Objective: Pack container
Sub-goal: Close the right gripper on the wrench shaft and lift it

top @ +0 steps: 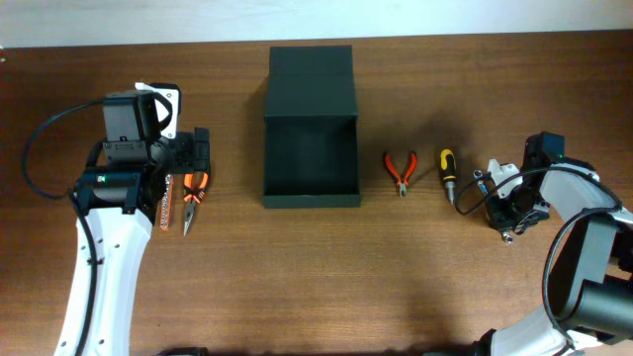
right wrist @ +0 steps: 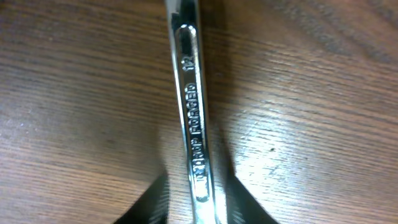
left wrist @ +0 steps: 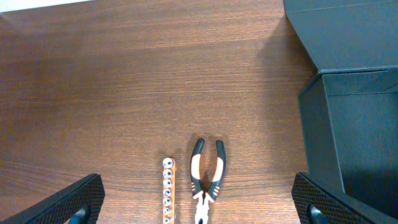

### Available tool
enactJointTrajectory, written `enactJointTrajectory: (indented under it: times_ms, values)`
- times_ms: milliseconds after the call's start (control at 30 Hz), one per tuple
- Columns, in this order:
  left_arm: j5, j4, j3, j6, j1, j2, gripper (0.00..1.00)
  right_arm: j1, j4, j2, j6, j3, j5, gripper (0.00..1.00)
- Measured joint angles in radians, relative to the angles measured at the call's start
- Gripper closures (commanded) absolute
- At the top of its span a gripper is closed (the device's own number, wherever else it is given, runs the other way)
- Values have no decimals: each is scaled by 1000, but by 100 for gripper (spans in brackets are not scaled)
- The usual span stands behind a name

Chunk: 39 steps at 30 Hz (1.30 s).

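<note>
Fingers of the left gripper (left wrist: 196, 199) stand wide apart above pliers (left wrist: 206, 180) and a socket strip (left wrist: 168, 190) by the worktop's (top: 297, 287) left edge, with the open container (top: 310, 158) nearby at mid-worktop. The right gripper (right wrist: 198, 208) straddles a wrench (right wrist: 189, 112), grip unclear; a screwdriver (top: 447, 173) and red cutters (top: 401, 170) lie between it and the container.

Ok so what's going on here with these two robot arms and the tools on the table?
Two robot arms are set to pack hand tools into the open box, which looks empty. The left end effector hovers open above a pair of pliers and what looks like a socket strip. The right end effector is down at a wrench, fingers on either side; whether it grips is unclear. Small red pliers and a screwdriver lie beside the box.
</note>
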Motion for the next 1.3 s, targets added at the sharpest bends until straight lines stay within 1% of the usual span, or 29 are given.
enactJointTrajectory:
  times_ms: [233,367,467,733,967,1100,1300]
  values:
    - [0,0,0,0,0,0,1,0,-3,1,5,0,0,85]
    - [0,0,0,0,0,0,1,0,0,1,14,0,0,92]
    - [0,0,0,0,0,0,1,0,10,1,29,0,1,96]
    - [0,0,0,0,0,0,1,0,16,1,81,0,5,96]
    - [0,0,0,0,0,0,1,0,16,1,193,4,4,96]
    - [0,0,0,0,0,0,1,0,0,2,248,7,-49,96]
    - [0,0,0,0,0,0,1,0,-71,14,357,45,-176,96]
